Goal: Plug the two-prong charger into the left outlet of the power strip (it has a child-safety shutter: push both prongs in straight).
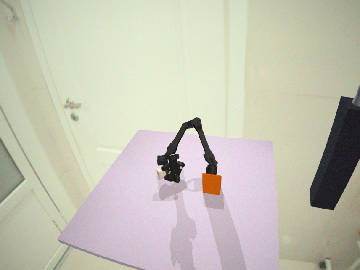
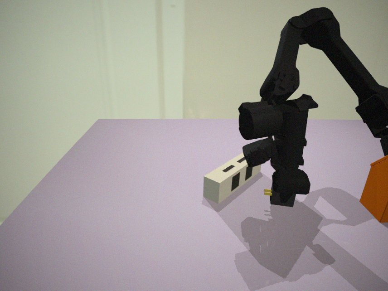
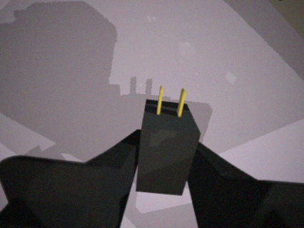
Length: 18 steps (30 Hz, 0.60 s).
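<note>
My gripper (image 1: 174,177) (image 2: 283,195) (image 3: 162,137) is shut on the dark two-prong charger (image 3: 167,160) (image 2: 279,201) and holds it just above the lilac table (image 2: 94,194). Its two yellow prongs (image 3: 171,101) (image 2: 267,191) stick out sideways toward the cream power strip (image 2: 216,187) (image 1: 160,172), with a small gap between them. The strip lies flat, with dark outlet faces (image 2: 235,181) on its near side and dark slots (image 2: 227,169) on top; its far end is hidden behind my wrist. A corner of the strip shows at the top right of the wrist view.
An upright orange block (image 1: 211,183) (image 2: 375,191) stands by the arm's base, to the right of the gripper. A dark slab (image 1: 334,157) hangs at the right edge of the top view. The table's edges are far from the gripper.
</note>
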Each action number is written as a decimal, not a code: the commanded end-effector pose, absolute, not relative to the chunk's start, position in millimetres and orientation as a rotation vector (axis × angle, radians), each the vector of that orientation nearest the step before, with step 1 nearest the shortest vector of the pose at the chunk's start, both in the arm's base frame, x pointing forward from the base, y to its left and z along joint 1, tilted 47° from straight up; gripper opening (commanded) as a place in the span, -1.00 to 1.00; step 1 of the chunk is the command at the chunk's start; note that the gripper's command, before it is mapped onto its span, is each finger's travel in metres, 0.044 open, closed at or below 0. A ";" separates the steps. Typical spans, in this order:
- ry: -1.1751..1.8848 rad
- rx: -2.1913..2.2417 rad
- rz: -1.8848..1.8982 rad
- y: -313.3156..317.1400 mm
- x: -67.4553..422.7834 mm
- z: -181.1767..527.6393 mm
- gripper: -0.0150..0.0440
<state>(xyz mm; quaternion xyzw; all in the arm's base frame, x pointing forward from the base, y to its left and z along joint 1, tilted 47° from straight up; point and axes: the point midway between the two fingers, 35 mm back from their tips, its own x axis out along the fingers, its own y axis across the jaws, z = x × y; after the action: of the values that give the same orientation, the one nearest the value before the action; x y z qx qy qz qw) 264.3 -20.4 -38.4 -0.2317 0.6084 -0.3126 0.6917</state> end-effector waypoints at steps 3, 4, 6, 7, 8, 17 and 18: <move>1.314 -0.416 -0.763 -20.8 269.9 -39.5 -0.49; 1.306 -0.401 -0.774 -21.2 270.5 -39.7 -0.49; 1.291 -0.371 -0.795 -21.9 271.7 -40.0 -0.49; 1.284 -0.356 -0.806 -22.3 272.3 -40.2 -0.49; 1.276 -0.341 -0.817 -22.7 272.9 -40.4 -0.49; 1.205 -0.206 -0.911 -26.2 278.3 -41.8 -0.49; 1.197 -0.191 -0.921 -26.6 278.9 -42.0 -0.49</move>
<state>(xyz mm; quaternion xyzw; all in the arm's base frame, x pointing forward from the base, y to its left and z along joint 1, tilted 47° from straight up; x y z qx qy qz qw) 275.1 -27.1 -41.4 -0.1121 0.5539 -0.4040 0.7193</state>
